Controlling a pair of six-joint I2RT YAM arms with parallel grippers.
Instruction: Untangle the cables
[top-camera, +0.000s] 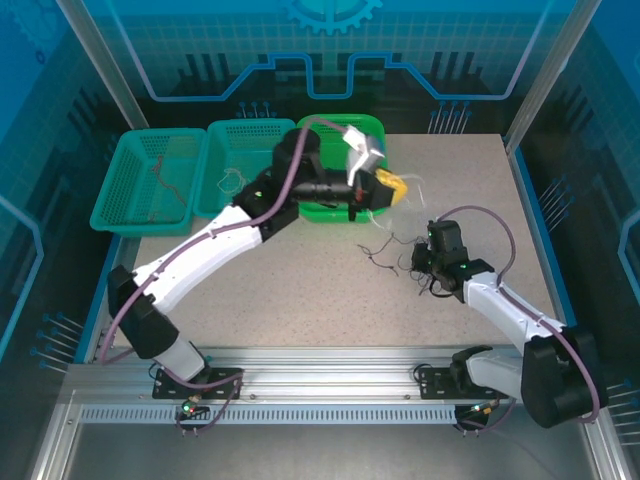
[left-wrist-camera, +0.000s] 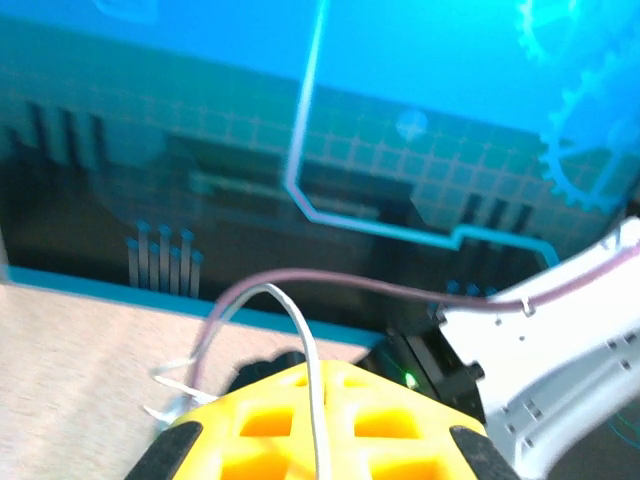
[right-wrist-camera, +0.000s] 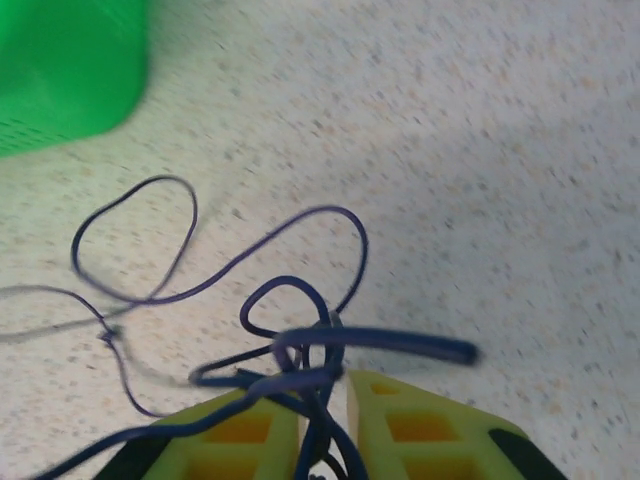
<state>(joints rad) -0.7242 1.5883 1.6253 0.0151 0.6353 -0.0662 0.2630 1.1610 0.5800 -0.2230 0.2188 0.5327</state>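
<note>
**Subject.** The cables (top-camera: 385, 252) lie in a loose snarl on the table (top-camera: 300, 300), right of centre, between the two arms and just in front of the green basket (top-camera: 372, 128). They are very thin, springy wires with set curls. The dark purple cable (right-wrist-camera: 250, 265) makes several open loops that cross one another. The whitish cable (left-wrist-camera: 300, 330) rises in a smooth arch.

**Fingers.** The right fingers (right-wrist-camera: 365, 400) sit low at the table, drawn almost together and pinching strands of the dark purple cable. The left fingers (left-wrist-camera: 335, 420) are raised near the basket and closed, with the whitish cable running down the seam between them. Both pairs are hard yellow moulded plastic with square cut-outs.

**Risks, as I judge them.**
- The dark purple cable meets itself at a small crossing in the right wrist view. Pulling the arms straight apart could cinch that crossing into a knot.
- The right fingers appear to hold more than one pass of wire, so a pull may drag the whole snarl.
- Wire this fine may slide out of smooth plastic under tension.
- A released curl could spring back and re-tangle.
- The thick arm harness (left-wrist-camera: 400, 290) arches close to the whitish cable and could snag it.

**Surroundings.** The table is matte, speckled beige and offers little grip. The basket is perforated green plastic.
</note>
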